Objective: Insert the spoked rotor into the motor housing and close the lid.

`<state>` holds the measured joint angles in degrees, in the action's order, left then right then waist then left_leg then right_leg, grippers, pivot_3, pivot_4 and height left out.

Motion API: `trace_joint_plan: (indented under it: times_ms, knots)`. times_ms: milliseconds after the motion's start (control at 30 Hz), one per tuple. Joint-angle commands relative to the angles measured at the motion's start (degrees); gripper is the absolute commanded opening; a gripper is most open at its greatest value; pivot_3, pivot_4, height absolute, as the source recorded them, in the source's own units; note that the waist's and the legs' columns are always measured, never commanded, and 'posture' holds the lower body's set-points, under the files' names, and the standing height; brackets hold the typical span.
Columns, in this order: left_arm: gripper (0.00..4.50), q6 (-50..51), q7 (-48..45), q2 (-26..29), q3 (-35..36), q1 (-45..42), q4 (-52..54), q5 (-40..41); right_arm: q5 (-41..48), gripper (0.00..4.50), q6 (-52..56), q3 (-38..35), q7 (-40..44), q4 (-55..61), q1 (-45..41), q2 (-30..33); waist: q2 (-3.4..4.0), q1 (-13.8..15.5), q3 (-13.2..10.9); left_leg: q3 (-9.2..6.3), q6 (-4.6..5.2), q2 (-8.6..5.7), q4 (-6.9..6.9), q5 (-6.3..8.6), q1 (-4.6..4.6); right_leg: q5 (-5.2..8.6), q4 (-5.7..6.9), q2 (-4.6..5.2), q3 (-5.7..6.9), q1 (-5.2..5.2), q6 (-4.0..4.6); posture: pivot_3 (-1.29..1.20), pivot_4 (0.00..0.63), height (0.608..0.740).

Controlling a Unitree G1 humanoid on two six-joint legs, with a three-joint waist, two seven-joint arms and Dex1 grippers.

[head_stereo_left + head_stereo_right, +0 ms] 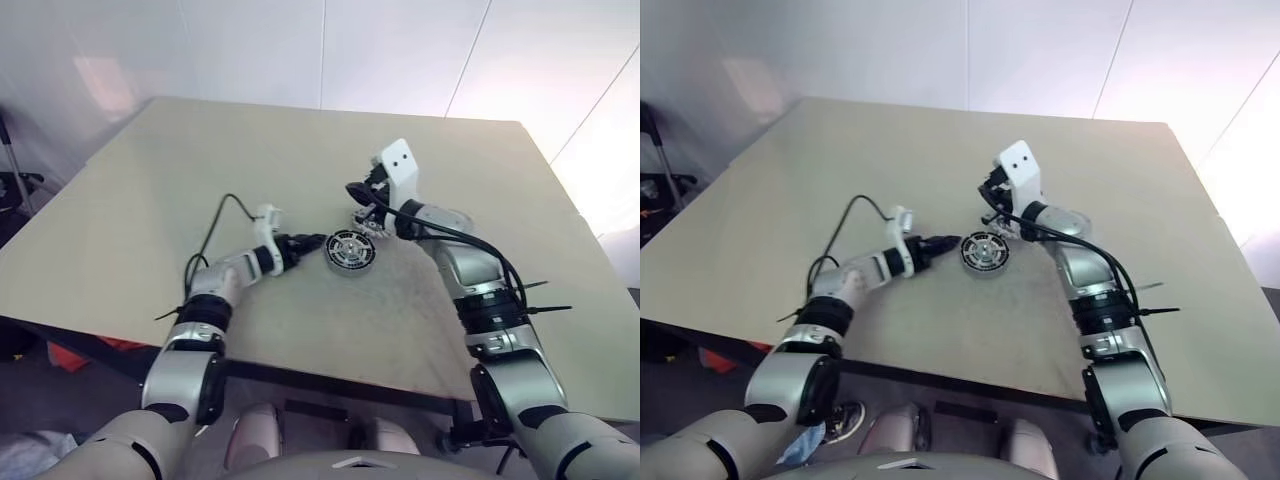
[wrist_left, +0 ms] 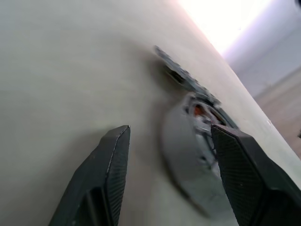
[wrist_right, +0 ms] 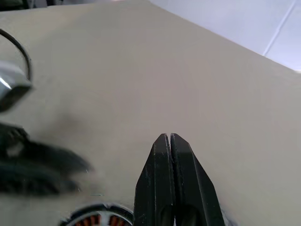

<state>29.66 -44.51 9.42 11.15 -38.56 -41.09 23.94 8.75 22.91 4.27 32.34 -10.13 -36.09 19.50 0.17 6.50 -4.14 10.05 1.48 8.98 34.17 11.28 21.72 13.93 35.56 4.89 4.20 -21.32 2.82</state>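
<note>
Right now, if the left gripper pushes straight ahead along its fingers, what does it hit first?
Probably the motor housing. The left gripper is open and points at the housing's side; in the left wrist view the housing sits just past the fingertips, nearer one finger. Depth is unclear.

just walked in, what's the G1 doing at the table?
It is working on a small motor on the beige table. The round dark-rimmed motor housing lies flat between the two arms, copper windings and red centre showing in the wrist views. The left gripper sits level at the housing's left edge, jaws open, nothing held. The right gripper hovers above the housing's far side, jaws shut and empty. Whether the spoked rotor is seated I can't tell, and no lid covers the housing.
</note>
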Motion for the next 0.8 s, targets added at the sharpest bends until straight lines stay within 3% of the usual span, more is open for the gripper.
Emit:
trace_joint_plan:
  times_ms: [33,267,467,633,800]
  knots:
    - [2.90,2.4,1.4,1.8,2.7,1.9,7.0,3.0,0.7,0.00,0.6,-2.4,-0.3,4.8,1.7,1.7,0.03,-0.2,0.0,0.00,0.00,0.01,0.00,0.00,-0.01,0.00,0.00,-0.01,0.00,0.02,0.01,0.00,0.000,0.740]
    - [2.90,5.0,4.6,2.7,4.6,5.2,13.0,5.1,-0.2,0.00,5.1,-0.5,1.8,11.5,10.2,5.8,0.05,0.4,0.0,0.01,0.07,-0.07,0.06,0.02,-0.05,0.00,-0.07,0.07,-0.01,0.13,0.00,0.00,0.000,0.740]
    - [2.90,5.8,6.0,1.9,4.4,5.6,14.3,5.6,0.3,0.00,7.6,2.5,0.9,14.9,11.0,2.6,0.17,0.0,-0.1,0.01,0.04,-0.02,0.01,-0.02,-0.17,0.01,0.10,0.01,-0.04,0.10,0.00,0.00,0.000,0.740]
    - [2.90,6.4,6.9,1.9,4.6,5.9,15.0,6.2,-1.8,0.00,5.8,5.6,-0.7,7.6,13.0,-1.2,0.16,-0.4,-0.1,0.00,-0.05,0.01,0.00,-0.07,-0.15,0.01,0.01,-0.03,-0.04,0.12,0.01,0.00,0.000,0.740]
    - [2.90,7.0,7.6,1.8,4.7,6.4,16.1,6.7,-3.3,0.00,3.4,6.0,-0.9,6.0,12.8,-0.8,0.17,-0.8,-0.1,0.01,-0.03,-0.06,0.01,-0.05,-0.18,0.01,-0.04,0.02,-0.07,0.19,0.00,0.00,0.000,0.740]
